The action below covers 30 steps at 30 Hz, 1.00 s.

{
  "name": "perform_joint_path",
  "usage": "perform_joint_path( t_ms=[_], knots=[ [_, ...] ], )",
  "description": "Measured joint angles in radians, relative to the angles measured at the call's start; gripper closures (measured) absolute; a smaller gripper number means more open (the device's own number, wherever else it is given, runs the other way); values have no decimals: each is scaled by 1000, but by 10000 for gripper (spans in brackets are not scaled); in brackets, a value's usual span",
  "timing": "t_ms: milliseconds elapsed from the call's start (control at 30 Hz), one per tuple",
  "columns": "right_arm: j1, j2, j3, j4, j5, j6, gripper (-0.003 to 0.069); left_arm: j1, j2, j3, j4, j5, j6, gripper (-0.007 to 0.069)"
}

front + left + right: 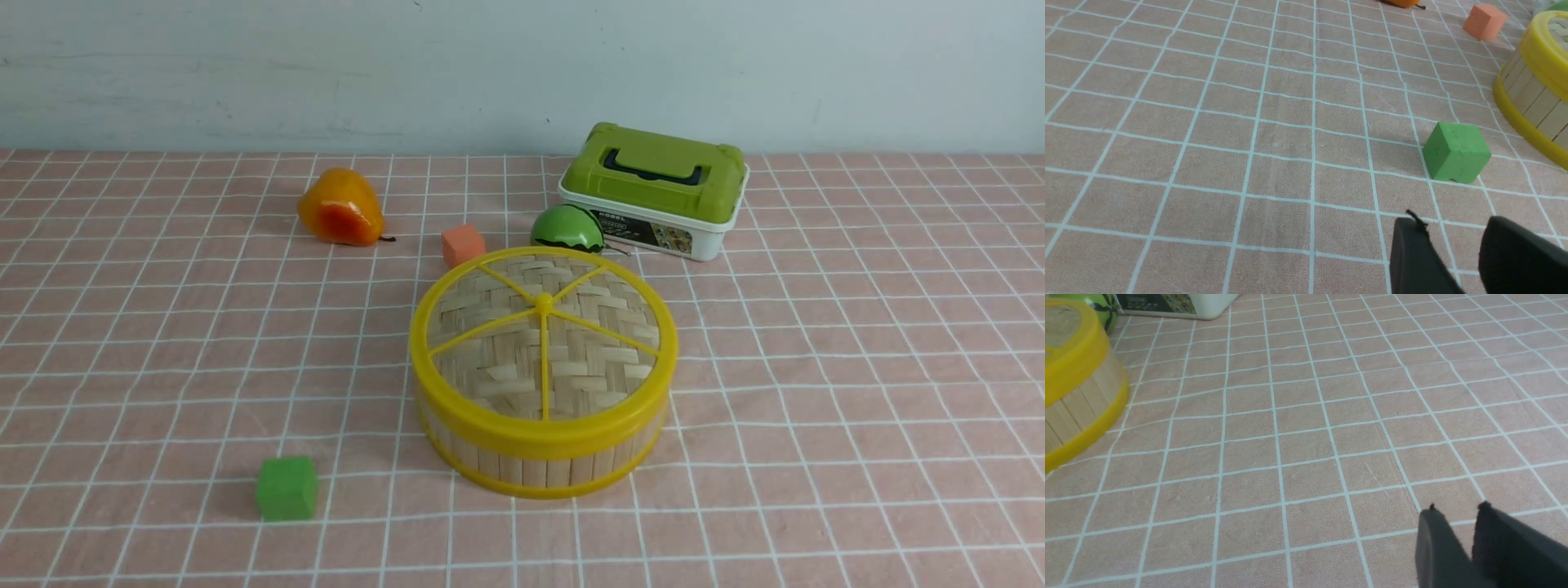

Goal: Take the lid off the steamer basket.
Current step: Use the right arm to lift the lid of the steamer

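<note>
Covering the steamer basket (540,467) is the lid (571,351); left end effector (1451,222) and right end effector (1457,510) gape empty.

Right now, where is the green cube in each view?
Front view: green cube at lower left, left of the basket.
Left wrist view: green cube just ahead of the left gripper, near the basket.
Right wrist view: not in it.
Shared landmark: the basket, in all three views.
</note>
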Motion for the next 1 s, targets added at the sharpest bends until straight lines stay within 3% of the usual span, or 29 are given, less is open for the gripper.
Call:
perform_joint_path(
  t_ms=[1000],
  knots=[
    [0,0,0,0,0,0,498,0,0,0,0,0,0,385]
  ],
)
